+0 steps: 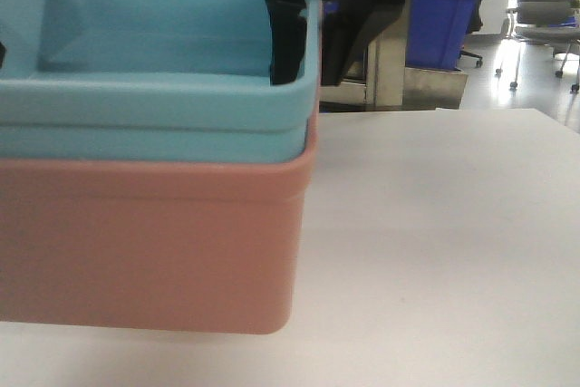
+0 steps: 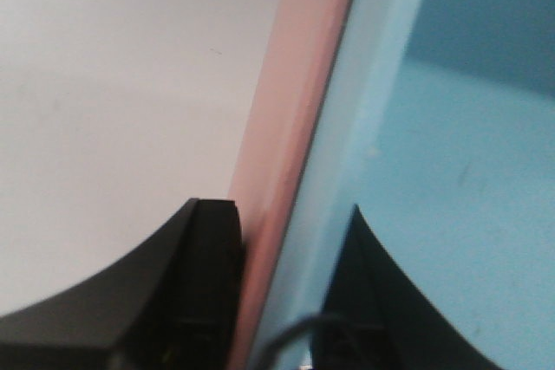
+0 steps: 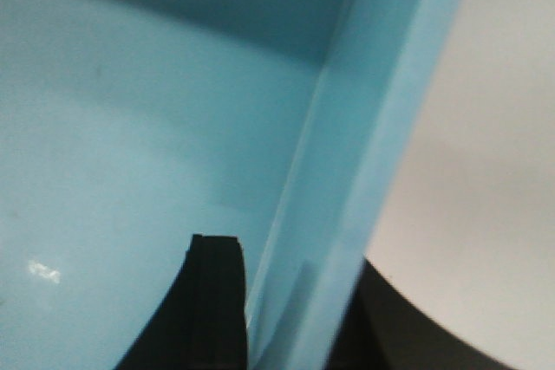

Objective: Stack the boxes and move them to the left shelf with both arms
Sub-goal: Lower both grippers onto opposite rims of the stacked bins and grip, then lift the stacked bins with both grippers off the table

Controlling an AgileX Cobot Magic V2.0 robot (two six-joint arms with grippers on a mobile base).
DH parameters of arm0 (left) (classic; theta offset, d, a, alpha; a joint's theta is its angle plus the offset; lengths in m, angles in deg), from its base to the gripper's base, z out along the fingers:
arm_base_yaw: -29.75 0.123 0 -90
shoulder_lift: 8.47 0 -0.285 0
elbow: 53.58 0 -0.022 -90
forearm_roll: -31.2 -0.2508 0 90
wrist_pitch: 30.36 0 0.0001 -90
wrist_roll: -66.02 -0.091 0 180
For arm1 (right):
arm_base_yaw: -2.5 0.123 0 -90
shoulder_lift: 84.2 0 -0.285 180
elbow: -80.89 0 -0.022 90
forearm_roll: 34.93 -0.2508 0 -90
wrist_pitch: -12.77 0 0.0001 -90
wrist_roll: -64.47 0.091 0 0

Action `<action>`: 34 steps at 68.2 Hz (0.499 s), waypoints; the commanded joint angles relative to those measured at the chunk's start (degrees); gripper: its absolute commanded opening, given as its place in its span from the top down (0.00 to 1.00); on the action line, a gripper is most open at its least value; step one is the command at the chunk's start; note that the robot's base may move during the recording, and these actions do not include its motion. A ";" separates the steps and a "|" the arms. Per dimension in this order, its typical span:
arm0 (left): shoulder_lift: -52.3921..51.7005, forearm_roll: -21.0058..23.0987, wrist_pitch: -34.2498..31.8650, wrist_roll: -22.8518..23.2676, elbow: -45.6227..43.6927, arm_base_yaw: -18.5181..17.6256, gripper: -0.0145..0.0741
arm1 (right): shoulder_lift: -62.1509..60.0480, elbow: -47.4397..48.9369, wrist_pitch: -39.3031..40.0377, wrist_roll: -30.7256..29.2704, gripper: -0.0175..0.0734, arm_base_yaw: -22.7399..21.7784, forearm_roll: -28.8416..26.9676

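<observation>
Both of my claws are clamped onto the stack right now. The light blue bin (image 1: 154, 79) is nested inside the salmon pink bin (image 1: 145, 242), with its rim sitting just above the pink one's. The pink bin is over the near-left part of the white desk (image 1: 435, 224). I can't tell if its bottom is actually touching the desk or not.

My right claw (image 1: 313, 43) is pinching the blue bin's wall on the pink bin's right side, one black finger (image 3: 215, 301) inside and the other outside. My left claw (image 2: 282, 240) is on the pink bin's opposite side, squeezed around the doubled wall. Its outer finger (image 2: 204, 283) is against the pink and its inner one is inside the blue.

Well behind the pink bin, off past the desk, there's a dark blue bin (image 1: 444, 20) and a grey office chair (image 1: 544, 2).
</observation>
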 commanded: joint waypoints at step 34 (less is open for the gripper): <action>-1.95 -2.44 -0.75 2.65 -4.94 -9.91 0.84 | -2.36 2.05 4.19 6.50 0.75 4.60 15.60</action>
